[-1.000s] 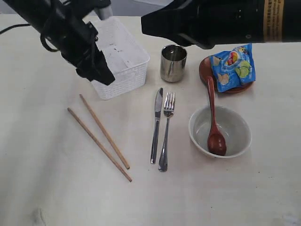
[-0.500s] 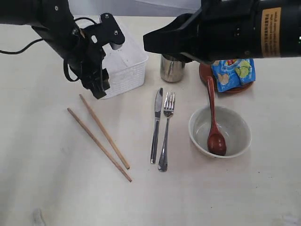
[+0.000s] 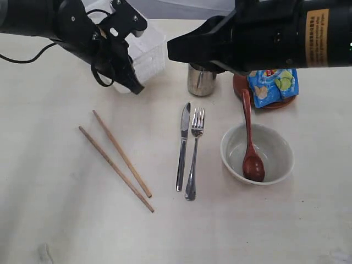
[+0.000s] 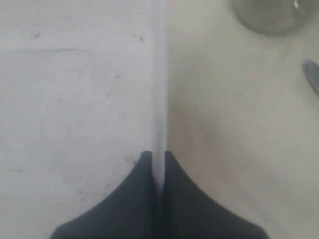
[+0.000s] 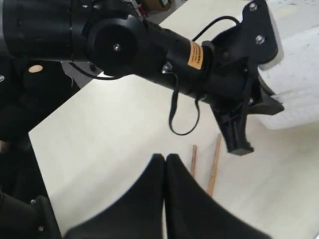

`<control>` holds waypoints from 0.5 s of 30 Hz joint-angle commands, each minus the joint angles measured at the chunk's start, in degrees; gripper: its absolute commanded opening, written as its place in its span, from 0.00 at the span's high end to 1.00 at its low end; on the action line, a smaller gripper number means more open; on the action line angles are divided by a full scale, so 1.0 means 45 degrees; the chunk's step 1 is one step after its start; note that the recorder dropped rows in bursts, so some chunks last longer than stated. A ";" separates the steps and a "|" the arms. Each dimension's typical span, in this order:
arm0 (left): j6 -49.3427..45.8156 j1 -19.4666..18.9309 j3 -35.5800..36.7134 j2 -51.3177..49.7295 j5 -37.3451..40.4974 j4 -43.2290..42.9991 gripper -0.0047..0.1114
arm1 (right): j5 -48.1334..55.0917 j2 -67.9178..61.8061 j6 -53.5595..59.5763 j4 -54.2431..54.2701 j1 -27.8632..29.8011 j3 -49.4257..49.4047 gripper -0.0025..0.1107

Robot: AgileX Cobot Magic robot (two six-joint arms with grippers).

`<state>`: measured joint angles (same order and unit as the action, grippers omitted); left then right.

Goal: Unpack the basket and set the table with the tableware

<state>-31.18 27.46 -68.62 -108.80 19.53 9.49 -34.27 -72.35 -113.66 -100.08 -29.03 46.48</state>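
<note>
Left wrist view: left gripper (image 4: 158, 155) pinching basket (image 4: 75, 89) wall; right gripper (image 5: 164, 162) pressed together, empty. We'd grip firm, pull basket away from cup (image 4: 271, 15)

This looks like a robotics lab: two black machine arms, the left arm (image 3: 49, 22) and the right arm (image 3: 264, 33) with its yellow label (image 3: 317, 28), hang over a pale surface (image 3: 55, 220).

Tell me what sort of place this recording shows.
Probably a robot lab bench staged as a dining table: black robot arms over a pale beige wood-grain tabletop, a steel knife and steel fork laid side by side, a white lattice plastic basket.
</note>
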 commanded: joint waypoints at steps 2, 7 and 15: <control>0.6002 -0.0852 -0.1531 -0.0992 0.0085 0.0001 0.96 | 0.0005 0.0006 0.0116 0.0029 0.0062 -0.0066 0.98; 0.8080 -0.1832 -0.2734 -0.1745 0.0059 -0.0154 0.96 | 0.0005 0.0006 0.0141 0.0029 0.0062 -0.0066 0.98; 0.8013 -0.2233 -0.4483 -0.2920 0.2340 -0.0154 0.96 | 0.0168 0.0006 0.0458 0.0029 0.0062 -0.0066 0.98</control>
<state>3.63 17.37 -87.92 -120.49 26.69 8.01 -34.27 -72.35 -112.43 -100.08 -29.03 46.48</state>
